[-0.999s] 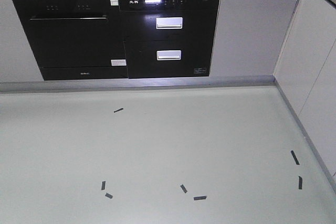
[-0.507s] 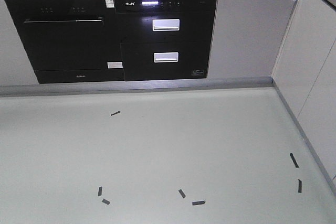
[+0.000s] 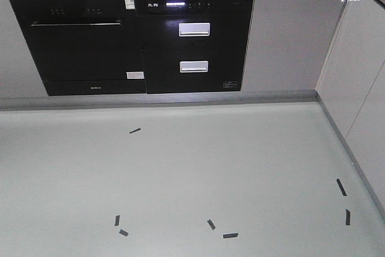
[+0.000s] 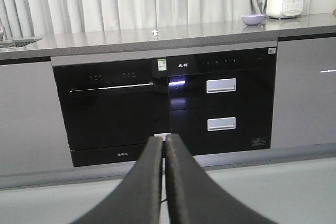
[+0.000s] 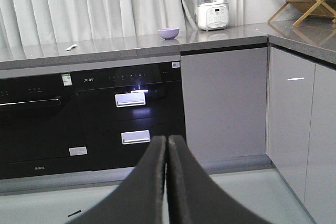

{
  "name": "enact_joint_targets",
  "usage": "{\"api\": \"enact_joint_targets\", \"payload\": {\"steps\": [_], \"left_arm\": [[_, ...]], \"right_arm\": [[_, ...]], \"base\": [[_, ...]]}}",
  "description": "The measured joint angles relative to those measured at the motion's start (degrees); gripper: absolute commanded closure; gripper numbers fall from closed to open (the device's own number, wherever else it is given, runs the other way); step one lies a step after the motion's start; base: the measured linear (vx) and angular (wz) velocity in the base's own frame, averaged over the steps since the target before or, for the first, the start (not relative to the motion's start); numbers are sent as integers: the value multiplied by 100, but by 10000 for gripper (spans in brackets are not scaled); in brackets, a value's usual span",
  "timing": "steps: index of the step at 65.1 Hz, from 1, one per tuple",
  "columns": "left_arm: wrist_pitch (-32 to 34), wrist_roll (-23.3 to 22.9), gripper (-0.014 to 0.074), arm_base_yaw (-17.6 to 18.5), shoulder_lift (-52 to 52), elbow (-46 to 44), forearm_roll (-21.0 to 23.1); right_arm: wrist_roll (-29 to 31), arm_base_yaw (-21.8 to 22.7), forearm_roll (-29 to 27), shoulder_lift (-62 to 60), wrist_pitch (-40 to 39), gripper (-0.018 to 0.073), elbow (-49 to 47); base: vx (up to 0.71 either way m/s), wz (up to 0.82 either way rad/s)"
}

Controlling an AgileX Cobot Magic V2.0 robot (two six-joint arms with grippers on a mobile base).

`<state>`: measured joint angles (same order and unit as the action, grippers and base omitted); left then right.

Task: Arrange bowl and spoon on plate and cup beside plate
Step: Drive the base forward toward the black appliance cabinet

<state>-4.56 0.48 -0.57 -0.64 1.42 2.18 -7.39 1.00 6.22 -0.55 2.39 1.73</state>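
Oven (image 3: 78, 46) shifted slightly right in front view. Left gripper (image 4: 164, 139) and right gripper (image 5: 167, 139) jaws were pressed together, empty. Bowl (image 5: 169, 33) sat on bench (image 5: 121, 43); spoon (image 5: 71, 47) lay well left of it, tiny, barely legible.

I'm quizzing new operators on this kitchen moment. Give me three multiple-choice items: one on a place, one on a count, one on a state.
1. The bowl sits: A) on the floor B) on the countertop near the white blender C) in a drawer.
2. Silver handles on the black drawer unit: A) one B) two C) four.
3. The right gripper has its fingers: A) spread wide B) around a spoon C) pressed together, empty.
Answers: B, it rests on the counter; B, one above the other; C, no gap shows.
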Motion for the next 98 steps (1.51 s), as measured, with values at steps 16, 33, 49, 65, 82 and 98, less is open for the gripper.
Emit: {"api": "enact_joint_targets", "payload": {"steps": [16, 33, 49, 65, 82, 98], "left_arm": [[0, 0, 602, 0, 0, 0, 0], [0, 0, 602, 0, 0, 0, 0], [0, 0, 602, 0, 0, 0, 0], [0, 0, 602, 0, 0, 0, 0], [0, 0, 602, 0, 0, 0, 0], [0, 0, 602, 0, 0, 0, 0]], "right_arm": [[0, 0, 0, 0, 0, 561, 0], [0, 0, 0, 0, 0, 561, 0], [0, 0, 0, 0, 0, 561, 0], [0, 0, 0, 0, 0, 561, 0], [0, 0, 0, 0, 0, 561, 0], [0, 0, 0, 0, 0, 561, 0]], "base": [[0, 0], [0, 1], [1, 3], [1, 1], [1, 5], [2, 5]]}}
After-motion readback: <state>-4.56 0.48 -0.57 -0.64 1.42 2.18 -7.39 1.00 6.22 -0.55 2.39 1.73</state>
